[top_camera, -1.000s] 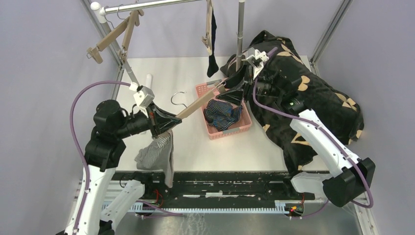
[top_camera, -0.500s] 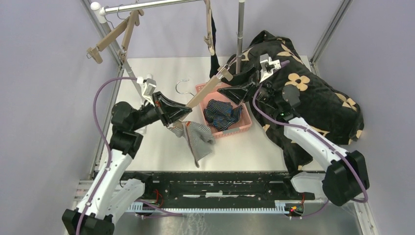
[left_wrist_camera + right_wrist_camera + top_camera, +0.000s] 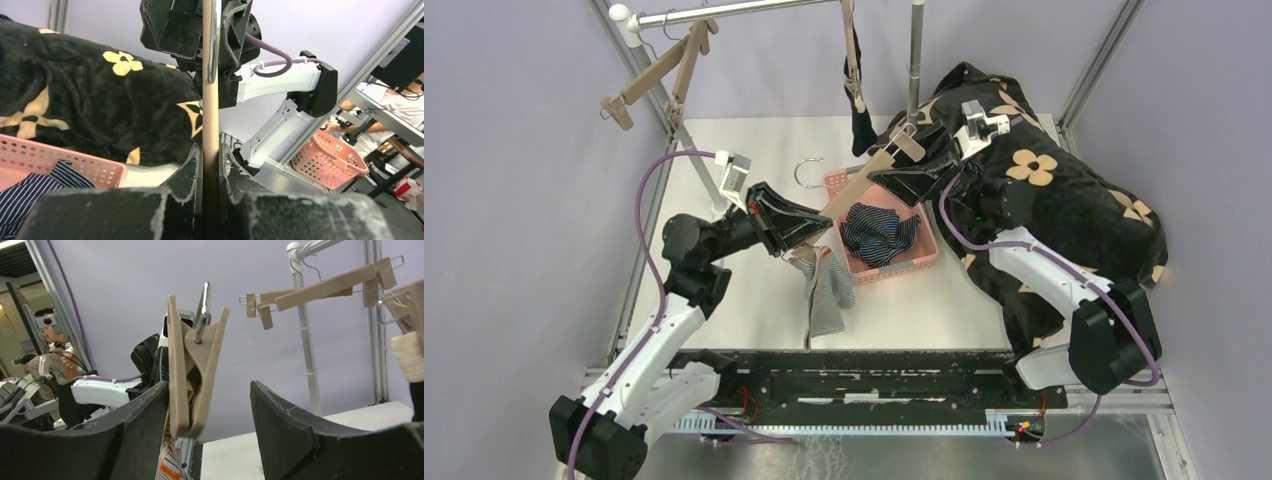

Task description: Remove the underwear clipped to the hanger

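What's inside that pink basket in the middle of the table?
The pink basket holds crumpled navy shorts with thin pale stripes. They cover most of its floor, so anything underneath them is hidden.

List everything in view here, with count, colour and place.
table: one, white, under everything.
rail: one, silver, far left.
rail hangers: three, tan, on the rail.
black shorts: one, black, hanging from the rightmost rail hanger.
blanket: one, black with tan flowers, far right of the table.
basket: one, pink, mid table.
navy shorts: one, navy with pale stripes, in the basket.
clip hanger: one, tan, held aloft between both arms.
grey shorts: one, grey striped, hanging at the clip hanger's lower end.
left pincer: one, black, shut on the clip hanger's bar.
right pincer: one, black, open around its upper clip.
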Tool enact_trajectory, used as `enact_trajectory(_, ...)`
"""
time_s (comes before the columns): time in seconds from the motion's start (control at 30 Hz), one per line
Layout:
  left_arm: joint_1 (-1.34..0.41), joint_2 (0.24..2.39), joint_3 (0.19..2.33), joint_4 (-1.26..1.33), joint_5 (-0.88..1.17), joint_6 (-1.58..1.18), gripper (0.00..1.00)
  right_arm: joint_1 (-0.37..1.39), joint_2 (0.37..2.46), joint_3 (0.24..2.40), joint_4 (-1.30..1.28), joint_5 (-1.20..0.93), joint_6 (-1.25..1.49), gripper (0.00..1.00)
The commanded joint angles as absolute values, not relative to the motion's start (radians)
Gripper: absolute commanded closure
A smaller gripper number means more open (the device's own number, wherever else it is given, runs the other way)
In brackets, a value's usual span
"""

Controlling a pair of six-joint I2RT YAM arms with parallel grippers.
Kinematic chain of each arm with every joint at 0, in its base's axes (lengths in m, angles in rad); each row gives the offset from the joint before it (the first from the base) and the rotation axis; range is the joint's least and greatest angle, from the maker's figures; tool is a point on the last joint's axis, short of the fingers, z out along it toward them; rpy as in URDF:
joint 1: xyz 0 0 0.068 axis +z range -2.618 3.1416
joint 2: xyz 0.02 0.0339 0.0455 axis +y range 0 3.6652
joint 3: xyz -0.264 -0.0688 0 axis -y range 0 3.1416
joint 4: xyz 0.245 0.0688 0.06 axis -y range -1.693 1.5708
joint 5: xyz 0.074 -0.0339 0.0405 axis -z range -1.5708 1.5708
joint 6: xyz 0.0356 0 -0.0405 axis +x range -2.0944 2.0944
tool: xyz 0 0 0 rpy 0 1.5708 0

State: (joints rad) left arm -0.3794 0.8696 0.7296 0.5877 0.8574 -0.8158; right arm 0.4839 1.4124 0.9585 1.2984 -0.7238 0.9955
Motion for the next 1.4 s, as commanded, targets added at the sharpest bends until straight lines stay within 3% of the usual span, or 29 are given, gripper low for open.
enact_trajectory(0.0, -0.409, 0.879, 0.743, 0.719, 0.838, -0.847, 0.97, 0.514, 1.327, 0.959, 1.228, -0.726, 0.896, 0.32)
enact_trajectory(0.13, -0.44, 0.918, 0.756, 0.758, 0.824, -0.857, 0.97, 0.539, 1.309, 0.975, 1.15, -0.73, 0.838, 0.37)
enact_trajectory(0.2, -0.463, 0.935, 0.766, 0.766, 0.818, -0.853, 0.97, 0.548, 1.315, 0.986, 1.134, -0.733, 0.83, 0.47)
enact_trajectory(0.37, -0.481, 0.948, 0.779, 0.767, 0.801, -0.839, 0.97, 0.558, 1.312, 0.994, 1.085, -0.728, 0.812, 0.98)
enact_trajectory(0.5, -0.48, 0.933, 0.796, 0.717, 0.793, -0.807, 0.96, 0.56, 1.263, 0.972, 1.006, -0.683, 0.742, 0.99)
enact_trajectory(0.57, -0.481, 0.912, 0.8, 0.665, 0.783, -0.774, 0.87, 0.56, 1.235, 0.957, 0.983, -0.657, 0.716, 0.99)
enact_trajectory(0.67, -0.481, 0.872, 0.796, 0.562, 0.753, -0.7, 0.63, 0.561, 1.204, 0.953, 0.964, -0.648, 0.704, 0.99)
enact_trajectory(0.7, -0.48, 0.86, 0.791, 0.53, 0.745, -0.673, 0.6, 0.561, 1.197, 0.953, 0.965, -0.649, 0.704, 0.99)
enact_trajectory(0.93, -0.481, 0.759, 0.757, 0.282, 0.685, -0.487, 0.51, 0.561, 1.175, 0.952, 0.968, -0.639, 0.711, 0.99)
enact_trajectory(1.37, -0.48, 0.693, 0.688, 0.187, 0.661, -0.405, 0.46, 0.561, 1.13, 0.956, 0.958, -0.64, 0.717, 0.99)
